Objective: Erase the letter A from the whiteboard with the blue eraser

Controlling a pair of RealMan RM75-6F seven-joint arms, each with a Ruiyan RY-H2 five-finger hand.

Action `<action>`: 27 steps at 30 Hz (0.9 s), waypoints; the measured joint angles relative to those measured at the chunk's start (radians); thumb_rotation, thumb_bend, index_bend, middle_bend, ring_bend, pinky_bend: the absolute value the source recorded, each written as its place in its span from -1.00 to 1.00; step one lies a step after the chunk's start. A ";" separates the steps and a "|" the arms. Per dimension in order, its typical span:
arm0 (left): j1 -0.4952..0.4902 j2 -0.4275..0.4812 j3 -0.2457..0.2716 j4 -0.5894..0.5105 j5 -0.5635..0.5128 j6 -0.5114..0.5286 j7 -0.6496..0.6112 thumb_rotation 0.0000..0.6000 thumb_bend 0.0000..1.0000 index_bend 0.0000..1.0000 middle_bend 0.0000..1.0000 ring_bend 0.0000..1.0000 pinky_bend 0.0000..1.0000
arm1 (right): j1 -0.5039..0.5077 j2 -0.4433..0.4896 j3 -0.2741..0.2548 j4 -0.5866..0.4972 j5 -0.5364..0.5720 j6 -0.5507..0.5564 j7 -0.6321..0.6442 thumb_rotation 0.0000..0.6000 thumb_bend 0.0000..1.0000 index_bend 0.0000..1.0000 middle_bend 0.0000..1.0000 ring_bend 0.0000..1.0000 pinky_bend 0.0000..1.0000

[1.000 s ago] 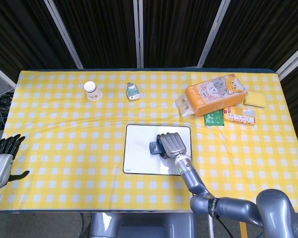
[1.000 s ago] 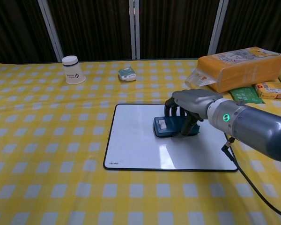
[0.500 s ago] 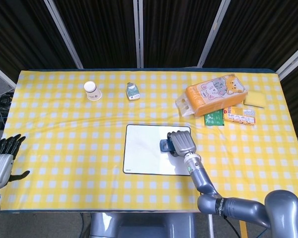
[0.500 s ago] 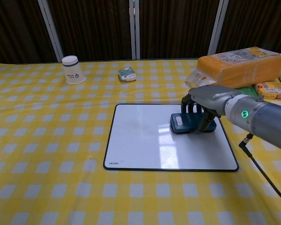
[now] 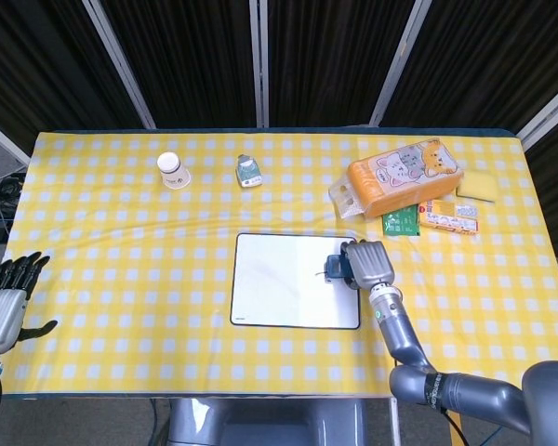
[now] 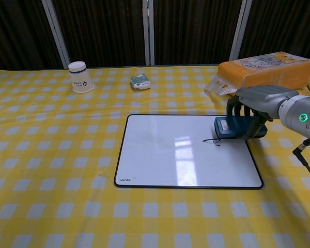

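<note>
The whiteboard lies flat at the table's middle front. Near its right edge a thin black pen mark shows on the white surface. My right hand holds the blue eraser from above, pressed down at the board's right edge, just right of the mark. My left hand hangs off the table's left front corner, fingers apart and holding nothing; the chest view does not show it.
A white paper cup and a small green packet stand at the back. An orange tissue pack, a green sachet and snack packets lie at the right, close behind my right hand.
My right hand slid the eraser rightward across the board, from its middle to its right edge. A small black mark now shows where the hand had covered the surface. The left hand stayed still.
</note>
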 measured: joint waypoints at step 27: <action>-0.002 0.002 0.000 0.004 0.008 0.001 -0.028 1.00 -0.73 -1.00 -1.00 -1.00 -1.00 | 0.015 -0.083 0.097 -0.118 0.011 -0.077 0.256 1.00 -0.33 0.72 0.47 0.45 0.51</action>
